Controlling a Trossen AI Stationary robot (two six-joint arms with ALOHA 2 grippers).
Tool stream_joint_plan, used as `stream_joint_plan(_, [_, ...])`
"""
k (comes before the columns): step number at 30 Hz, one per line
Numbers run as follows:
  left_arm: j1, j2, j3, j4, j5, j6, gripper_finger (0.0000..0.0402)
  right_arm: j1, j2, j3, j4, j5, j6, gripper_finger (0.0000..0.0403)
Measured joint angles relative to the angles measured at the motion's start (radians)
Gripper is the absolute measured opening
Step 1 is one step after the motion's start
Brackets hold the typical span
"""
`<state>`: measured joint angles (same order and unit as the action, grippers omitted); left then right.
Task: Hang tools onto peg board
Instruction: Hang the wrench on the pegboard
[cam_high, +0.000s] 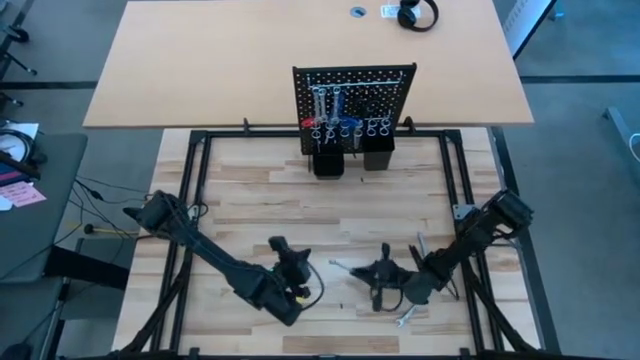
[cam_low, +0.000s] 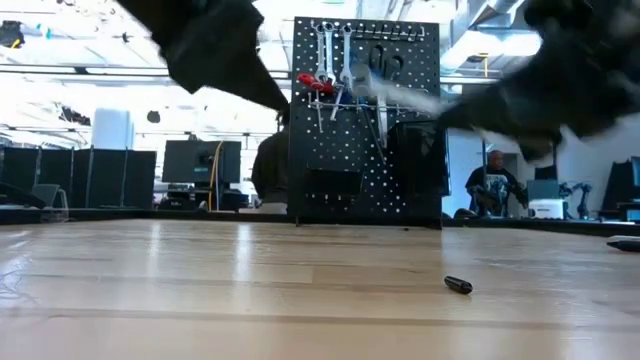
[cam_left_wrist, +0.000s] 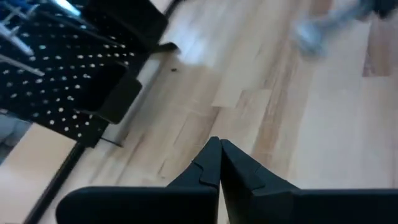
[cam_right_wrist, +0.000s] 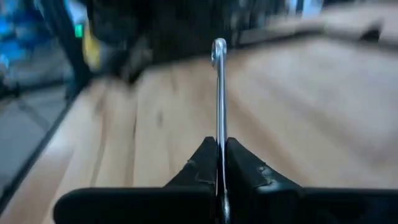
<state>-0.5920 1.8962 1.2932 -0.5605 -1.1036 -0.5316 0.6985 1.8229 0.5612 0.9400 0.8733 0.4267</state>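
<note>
Right gripper (cam_right_wrist: 219, 163) clamped on a slim silver wrench (cam_right_wrist: 219, 99), shaft sticking straight out past the fingertips, above the near-right part of the light wooden slatted table (cam_high: 260, 190). Left gripper (cam_left_wrist: 219, 163) closed, empty, near front centre. Upright black perforated peg board (cam_high: 353, 95) stands at the table's far edge, several tools hanging.

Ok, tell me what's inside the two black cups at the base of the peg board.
The high view looks down into both black cups below the peg board, but their interiors show only as dark. No tool handle sticks out above either rim. Anything lying low inside cannot be seen.
</note>
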Motion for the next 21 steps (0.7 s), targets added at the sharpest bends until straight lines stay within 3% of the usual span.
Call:
stream_joint_plan(3, [-0.009, 0.008, -0.071, 0.137, -0.055, -0.004, 0.0, -0.044, -0.01, -0.001, 0.24, 0.03, -0.202, 0.002])
stream_joint_plan(7, [-0.002, 0.003, -0.175, 0.41, -0.041, 0.109, 0.0, -0.125, -0.047, 0.001, 0.582, 0.019, -0.459, 0.002])
stream_joint_plan(9, [-0.001, 0.006, -0.217, 0.519, -0.028, 0.169, 0.0, -0.18, -0.082, 0.006, 0.622, -0.029, -0.536, 0.002])
stream_joint_plan(11, [-0.002, 0.006, -0.248, 0.619, -0.025, 0.224, 0.0, -0.245, -0.153, 0.024, 0.567, -0.073, -0.536, 0.002])
stream_joint_plan(13, [-0.001, 0.003, -0.264, 0.672, -0.021, 0.262, 0.0, -0.325, -0.186, 0.037, 0.626, -0.159, -0.518, 0.002])
stream_joint_plan(21, [0.005, 0.005, -0.266, 0.69, 0.027, 0.296, 0.0, -0.624, -0.264, 0.12, 0.629, -0.397, -0.304, 0.002])
